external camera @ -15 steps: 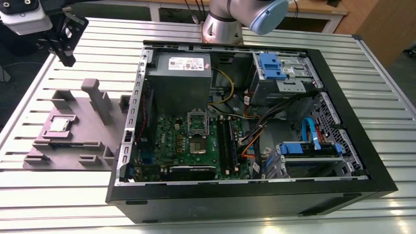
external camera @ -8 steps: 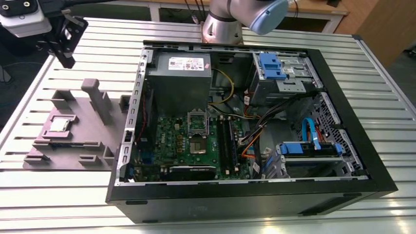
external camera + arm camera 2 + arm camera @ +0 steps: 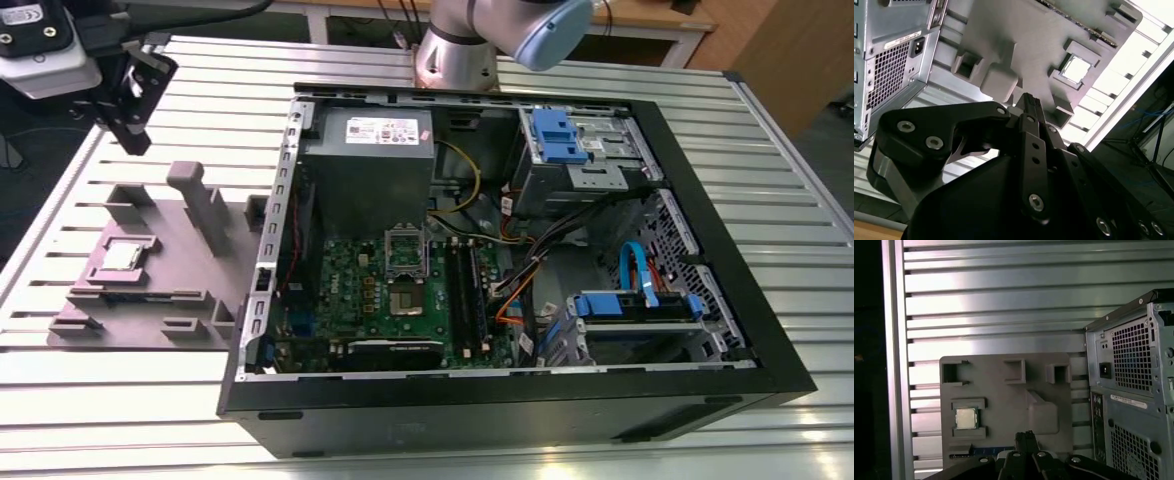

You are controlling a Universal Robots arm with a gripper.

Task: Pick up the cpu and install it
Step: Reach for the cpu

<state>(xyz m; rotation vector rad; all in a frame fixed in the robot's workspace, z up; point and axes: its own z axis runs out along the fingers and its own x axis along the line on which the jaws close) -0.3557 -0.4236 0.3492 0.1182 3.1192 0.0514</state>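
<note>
Aluminium slatted desk (image 3: 134, 400) carries everything. Nearest stands the black computer case (image 3: 507, 400), lying on its side with the cover off. Inside it the green motherboard (image 3: 374, 290) lies flat, and a grey power supply box (image 3: 367, 160) with a white label sits just behind it. Blue drive brackets (image 3: 627, 300) are on the exterior view's right.

On the exterior view's left, just beside the case, a grey plastic fixture (image 3: 174, 250) rests on the desk. The cpu (image 3: 120, 256) lies flat in a square recess of that fixture, silvery top up, not yet picked. In both wrist views the cpu (image 3: 1075, 69) (image 3: 966, 418) sits framed by the recess walls, with nothing touching it.

Further back, the gripper (image 3: 134, 140) hangs in the air over the desk beyond the fixture, well apart from the cpu. Its black fingers (image 3: 1024, 440) are drawn narrow, tips together, holding nothing; the second wrist view shows the same (image 3: 1029, 102).

Farthest away, the arm base (image 3: 461, 50) stands behind the case.
</note>
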